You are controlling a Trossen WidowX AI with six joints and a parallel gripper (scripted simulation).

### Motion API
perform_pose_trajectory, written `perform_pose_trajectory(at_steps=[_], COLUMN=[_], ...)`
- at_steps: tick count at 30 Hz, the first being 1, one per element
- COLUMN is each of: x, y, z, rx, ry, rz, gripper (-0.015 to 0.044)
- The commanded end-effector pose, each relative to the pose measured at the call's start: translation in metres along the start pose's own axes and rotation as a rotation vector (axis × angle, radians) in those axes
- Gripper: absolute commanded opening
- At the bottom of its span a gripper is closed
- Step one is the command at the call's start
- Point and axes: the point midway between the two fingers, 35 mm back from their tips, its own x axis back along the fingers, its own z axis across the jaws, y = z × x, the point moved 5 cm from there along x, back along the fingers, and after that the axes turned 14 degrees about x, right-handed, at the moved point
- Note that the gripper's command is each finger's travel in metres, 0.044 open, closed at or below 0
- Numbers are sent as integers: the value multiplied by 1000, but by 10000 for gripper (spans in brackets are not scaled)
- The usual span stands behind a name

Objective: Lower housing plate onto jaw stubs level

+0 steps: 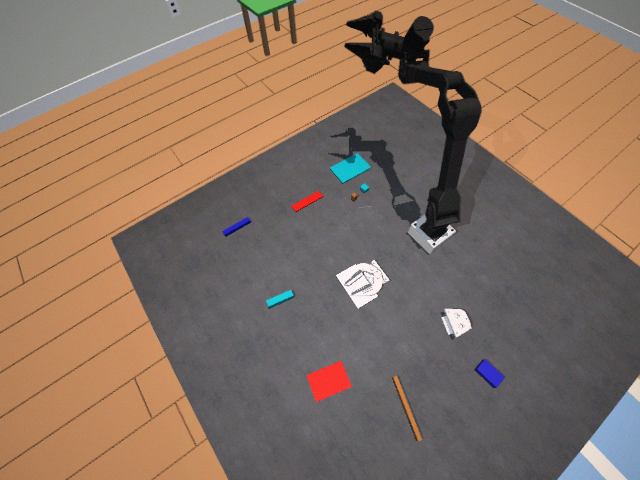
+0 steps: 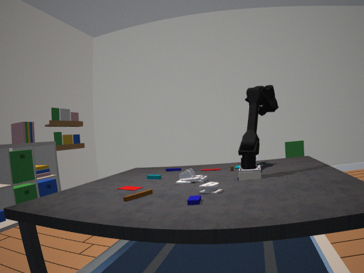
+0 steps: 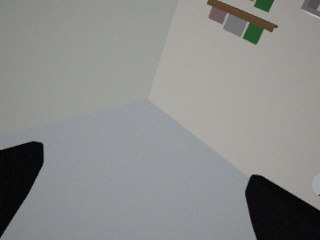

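Observation:
The white housing plate [image 1: 459, 321] [image 2: 209, 184], rounded on one side with two round marks on top, is apart from the white base assembly. The exterior view shows its upper face raised over lower white parts on the table. The white base assembly [image 1: 358, 299] [image 2: 182, 182] lies near the table's middle; two elongated jaw-like shapes show on it, and a pale arched part stands up in the exterior view. The stubs and pins are too small to make out. My gripper [image 1: 346, 34] [image 3: 148, 169] is open and empty, high above the table's far side, well away from both.
Around the white parts lie a teal bar [image 1: 280, 298], a red square [image 1: 329, 381], a brown stick [image 1: 407, 408] and a blue block [image 1: 489, 373]. Farther back are a red bar [image 1: 307, 201], a blue bar [image 1: 236, 226], a teal plate [image 1: 346, 172] and two small cubes.

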Motion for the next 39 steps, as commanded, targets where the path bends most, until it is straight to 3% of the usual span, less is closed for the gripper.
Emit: perform_pose_trajectory(at_steps=[1,20,39], x=[-26,-119,-177], y=[2,-3,-17], z=[-17,-101,-198], rx=[-91,-418,-710], ry=[-31,-186,-315], rz=[5,-24,-127], gripper=[440,440,440])
